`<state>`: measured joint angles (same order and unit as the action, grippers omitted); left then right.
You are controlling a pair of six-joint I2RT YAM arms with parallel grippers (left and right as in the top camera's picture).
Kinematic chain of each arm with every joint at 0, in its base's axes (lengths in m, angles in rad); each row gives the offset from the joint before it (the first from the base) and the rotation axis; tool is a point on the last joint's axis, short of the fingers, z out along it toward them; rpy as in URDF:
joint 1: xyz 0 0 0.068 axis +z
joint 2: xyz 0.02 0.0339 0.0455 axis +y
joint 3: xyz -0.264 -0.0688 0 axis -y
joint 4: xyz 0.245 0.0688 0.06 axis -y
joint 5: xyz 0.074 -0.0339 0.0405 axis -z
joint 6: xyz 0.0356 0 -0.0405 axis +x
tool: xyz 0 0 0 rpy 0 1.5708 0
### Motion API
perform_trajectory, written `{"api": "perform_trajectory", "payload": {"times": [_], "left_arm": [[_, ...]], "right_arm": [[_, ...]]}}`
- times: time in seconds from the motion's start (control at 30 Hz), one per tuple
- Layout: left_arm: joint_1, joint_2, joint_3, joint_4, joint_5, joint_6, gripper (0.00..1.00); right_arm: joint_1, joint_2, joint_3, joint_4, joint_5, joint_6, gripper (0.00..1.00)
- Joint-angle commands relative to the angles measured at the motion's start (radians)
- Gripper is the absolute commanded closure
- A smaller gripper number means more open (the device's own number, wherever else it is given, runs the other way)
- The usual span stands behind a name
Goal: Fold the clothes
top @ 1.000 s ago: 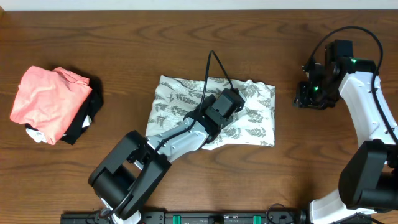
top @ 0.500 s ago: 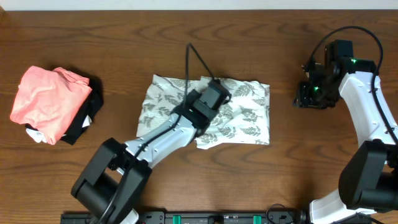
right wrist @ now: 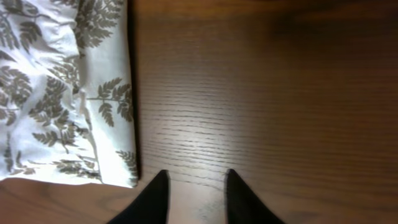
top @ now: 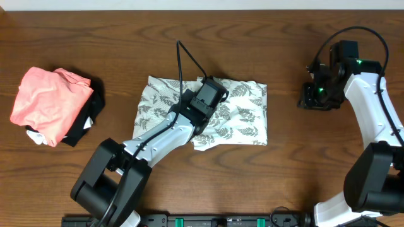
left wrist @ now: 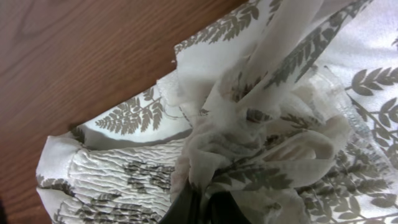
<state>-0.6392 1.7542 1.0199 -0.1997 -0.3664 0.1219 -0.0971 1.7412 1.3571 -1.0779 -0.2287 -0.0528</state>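
Clothes (top: 243,120): 1 fern-print white garment, roughly folded, lying mid-table (top: 315,164).
Left gripper (left wrist: 202,208): clenched on a bunched gather of the clothes, apparently; fabric hides most of the fingertips.
Right gripper (right wrist: 196,199): jaws apart, empty, over bare wood right of the clothes.
Far left: 1 pink garment (top: 47,104) on black cloth (top: 88,126).

The clothes (top: 237,120) are laid at the middle of the counter (top: 303,170). A heap of other folded garments (top: 53,104) is placed well apart, near the left edge. The left pincer (left wrist: 202,211) is set on the clothes, towards their rear edge, with fabric gathered in it. The right pincer (right wrist: 196,190) is held over bare counter to the right of the clothes, apart from them
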Motion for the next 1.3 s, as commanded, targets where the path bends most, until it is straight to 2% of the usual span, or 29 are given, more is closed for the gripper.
{"api": "perform_trajectory", "payload": {"times": [0.0, 0.1, 0.2, 0.33, 0.5, 0.7, 0.93, 1.13, 1.27], "left_arm": [[0.008, -0.008, 0.013, -0.006, -0.02, -0.028, 0.94], [0.008, -0.008, 0.013, -0.009, -0.02, -0.028, 0.94], [0.008, -0.008, 0.013, -0.009, -0.02, -0.029, 0.94], [0.008, -0.008, 0.013, -0.009, -0.02, -0.031, 0.94], [0.008, -0.008, 0.013, -0.009, -0.02, -0.031, 0.94], [0.008, -0.008, 0.013, -0.009, -0.019, -0.031, 0.94], [0.008, -0.008, 0.013, -0.009, -0.019, -0.031, 0.94], [0.008, -0.008, 0.013, -0.009, -0.019, -0.031, 0.94], [0.008, -0.008, 0.013, -0.009, -0.019, -0.031, 0.94]], "right_arm": [[0.013, -0.005, 0.002, -0.01, -0.188, -0.134, 0.82], [0.039, -0.002, 0.002, -0.017, -0.307, -0.192, 0.87], [0.088, 0.011, 0.002, -0.013, -0.291, -0.192, 0.93], [0.151, 0.048, 0.002, 0.007, -0.288, -0.18, 0.93], [0.2, 0.132, 0.002, 0.063, -0.289, -0.101, 0.95], [0.252, 0.251, 0.002, 0.1, -0.291, -0.101, 0.94], [0.254, 0.35, 0.002, 0.148, -0.177, -0.029, 0.95], [0.229, 0.358, 0.002, 0.135, -0.058, -0.003, 0.95], [0.197, 0.358, 0.002, 0.131, -0.055, -0.003, 0.95]]}}
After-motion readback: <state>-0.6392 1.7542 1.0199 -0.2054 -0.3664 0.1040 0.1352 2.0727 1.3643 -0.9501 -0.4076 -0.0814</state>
